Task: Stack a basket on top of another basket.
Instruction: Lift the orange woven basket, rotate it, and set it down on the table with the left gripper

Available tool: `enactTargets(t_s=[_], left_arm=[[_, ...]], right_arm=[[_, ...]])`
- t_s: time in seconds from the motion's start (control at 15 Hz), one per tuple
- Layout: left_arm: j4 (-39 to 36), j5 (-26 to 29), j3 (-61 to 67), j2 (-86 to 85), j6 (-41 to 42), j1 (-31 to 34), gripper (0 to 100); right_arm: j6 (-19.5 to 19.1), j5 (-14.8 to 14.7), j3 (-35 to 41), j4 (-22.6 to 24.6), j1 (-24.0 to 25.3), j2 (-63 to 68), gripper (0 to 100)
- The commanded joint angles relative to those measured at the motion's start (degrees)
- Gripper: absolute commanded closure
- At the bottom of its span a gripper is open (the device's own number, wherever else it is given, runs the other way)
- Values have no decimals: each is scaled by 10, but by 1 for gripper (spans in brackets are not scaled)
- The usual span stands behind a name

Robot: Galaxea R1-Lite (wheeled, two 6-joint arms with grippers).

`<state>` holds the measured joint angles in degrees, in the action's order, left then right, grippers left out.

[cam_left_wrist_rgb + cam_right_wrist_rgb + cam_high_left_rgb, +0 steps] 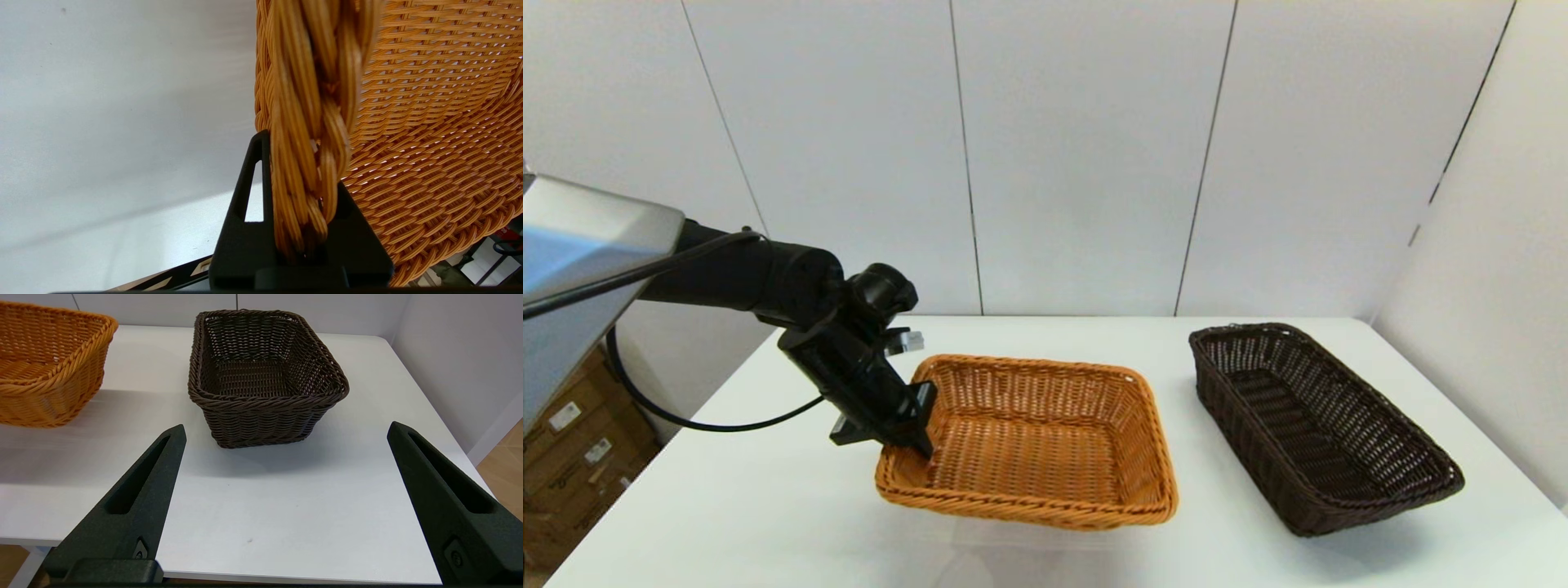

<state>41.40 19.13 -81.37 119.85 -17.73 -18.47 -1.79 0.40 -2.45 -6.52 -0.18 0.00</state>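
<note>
My left gripper is shut on the left braided rim of the orange-tan wicker basket, which sits left of the table's centre. That basket looks tilted and slightly raised, with a shadow under its front edge. In the left wrist view the rim runs between the two black fingers, and the woven inside shows on the right. The dark brown wicker basket rests empty on the table at the right. My right gripper hangs open near the table's front edge, facing the dark basket from a distance; the orange basket shows to its side.
The white table stands against white wall panels at the back and right. Cardboard boxes sit on the floor beyond the table's left edge. A black cable loops under the left arm. A gap of bare table separates the two baskets.
</note>
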Motion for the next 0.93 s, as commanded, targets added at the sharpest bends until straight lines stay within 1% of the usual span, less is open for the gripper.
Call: enactTargets(t_s=[0.07,0.33,0.4,0.93], left_arm=[[3,1,0,5,-1,-8,100],[4,-2,2,13,-1,-11,100],[4,-2,2,13,-1,-11,0],[4,-4,2,3,-8,-8,0]], right_arm=[[-1,0,0,0,0,1,0],[-1,0,0,0,0,0,0],[-1,0,0,0,0,1,0],[-1,0,0,-1,0,1,0]])
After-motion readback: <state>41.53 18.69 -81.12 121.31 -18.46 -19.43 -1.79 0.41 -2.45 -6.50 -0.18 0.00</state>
